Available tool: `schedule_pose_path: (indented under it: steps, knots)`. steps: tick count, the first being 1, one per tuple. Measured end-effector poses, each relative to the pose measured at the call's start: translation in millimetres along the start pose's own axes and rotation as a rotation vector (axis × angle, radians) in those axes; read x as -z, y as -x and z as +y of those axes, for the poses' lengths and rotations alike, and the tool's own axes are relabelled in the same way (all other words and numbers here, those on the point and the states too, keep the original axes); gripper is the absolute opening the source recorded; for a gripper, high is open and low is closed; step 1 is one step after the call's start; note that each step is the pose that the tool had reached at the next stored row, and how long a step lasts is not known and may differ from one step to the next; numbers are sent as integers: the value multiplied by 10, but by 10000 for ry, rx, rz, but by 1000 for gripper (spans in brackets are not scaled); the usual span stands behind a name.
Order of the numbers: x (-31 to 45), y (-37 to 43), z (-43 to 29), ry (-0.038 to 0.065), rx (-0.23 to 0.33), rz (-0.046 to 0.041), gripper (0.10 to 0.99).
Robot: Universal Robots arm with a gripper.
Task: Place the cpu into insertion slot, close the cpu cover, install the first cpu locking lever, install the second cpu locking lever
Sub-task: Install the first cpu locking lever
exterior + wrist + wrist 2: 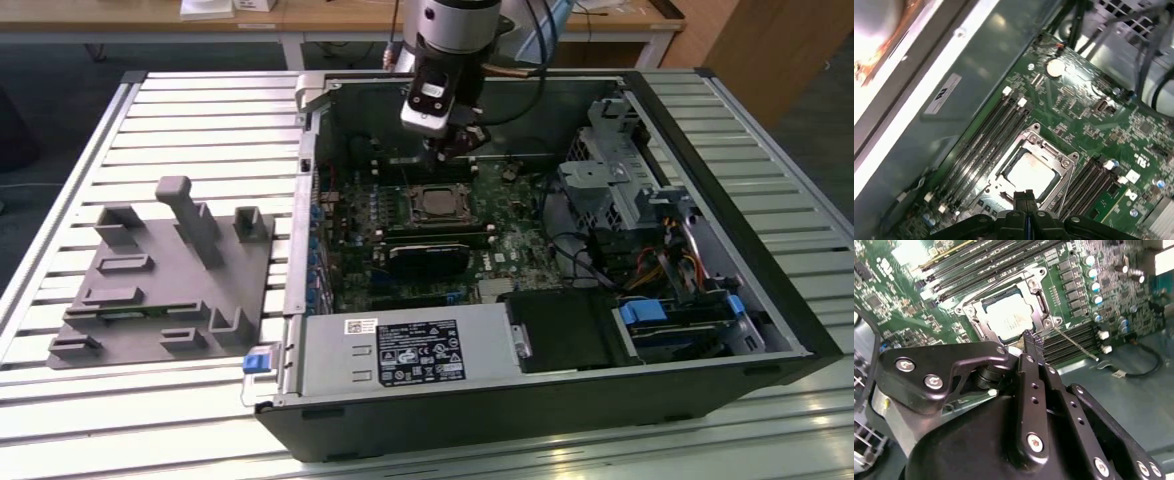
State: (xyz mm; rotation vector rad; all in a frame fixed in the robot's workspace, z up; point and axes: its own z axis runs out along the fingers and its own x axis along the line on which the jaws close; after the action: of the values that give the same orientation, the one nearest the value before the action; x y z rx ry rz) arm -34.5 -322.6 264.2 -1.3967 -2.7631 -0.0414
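Hovering empty, fingers [1027, 349] pressed together, the gripper [1030, 339] is probably best brought squarely onto the loose locking lever [1074, 342] beside the cpu [1006, 315].

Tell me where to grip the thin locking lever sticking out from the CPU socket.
Take the locking lever near its free end, probably from above, pinching across the rod: it is thin, straight and juts over the memory slots.
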Motion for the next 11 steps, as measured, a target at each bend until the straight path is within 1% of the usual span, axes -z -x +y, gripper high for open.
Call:
schedule_pose_path:
  steps: [11]
  knots:
    - [0,0,0,-80,1524,5,106]
